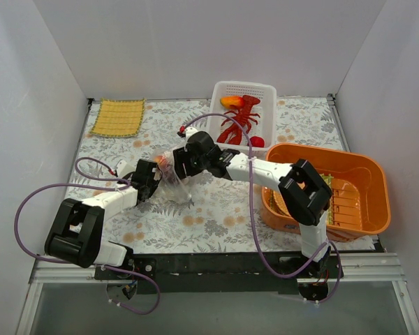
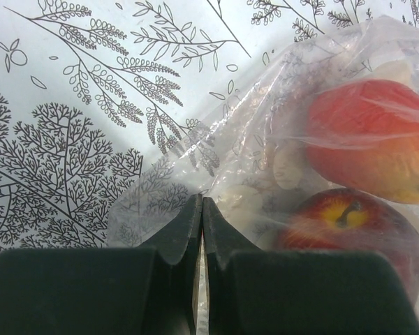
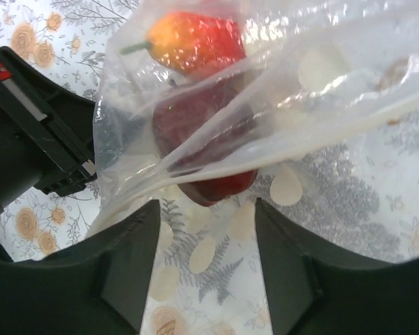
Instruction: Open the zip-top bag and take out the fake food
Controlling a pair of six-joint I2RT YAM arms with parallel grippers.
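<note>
Right hand [image 3: 204, 208] spread wide. Zip-top bag [image 3: 321, 84] just beyond its tips, holding red-yellow fruit [image 3: 195, 38] and dark red piece [image 3: 202, 132], above floral bench [image 3: 349, 230].

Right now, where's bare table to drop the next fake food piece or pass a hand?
Bare cloth: the back strip between the yellow mat and white basket; the front-centre patch between the two arms, left of the orange bin. Crowded: mid-table, where left gripper and right gripper meet at the zip-top bag.

Left fingers [image 2: 169, 241] together (right fingers [image 3: 129, 262] apart)
</note>
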